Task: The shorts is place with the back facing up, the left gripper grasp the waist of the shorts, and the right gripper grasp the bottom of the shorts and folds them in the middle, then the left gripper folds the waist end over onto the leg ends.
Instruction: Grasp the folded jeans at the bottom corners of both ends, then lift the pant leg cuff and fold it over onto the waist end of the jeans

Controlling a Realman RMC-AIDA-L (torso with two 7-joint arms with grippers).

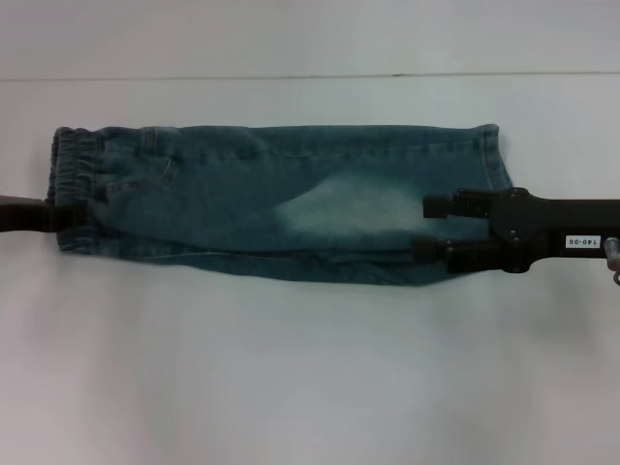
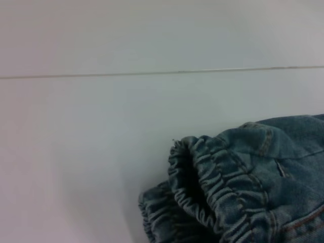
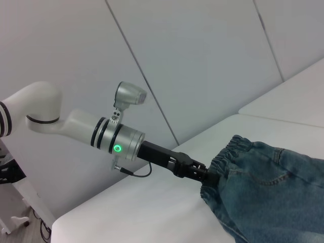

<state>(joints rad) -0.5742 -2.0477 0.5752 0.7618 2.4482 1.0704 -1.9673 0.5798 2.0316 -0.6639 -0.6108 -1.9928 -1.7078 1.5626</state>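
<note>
White tabletop carries the shorts, folded lengthwise, lying left to right. At the left, the left gripper is closing on the waist of the shorts. At the right, the right gripper hovers spread wide over the leg ends, gripping nothing.

Faded blue denim on the shorts, with a pale, near-white worn patch mid-leg and tan stitching along seams and pocket. Darker blue on the gathered waist. Black on both grippers, left and right, the right bearing a small white label; white table; white arm showing a green light.
</note>
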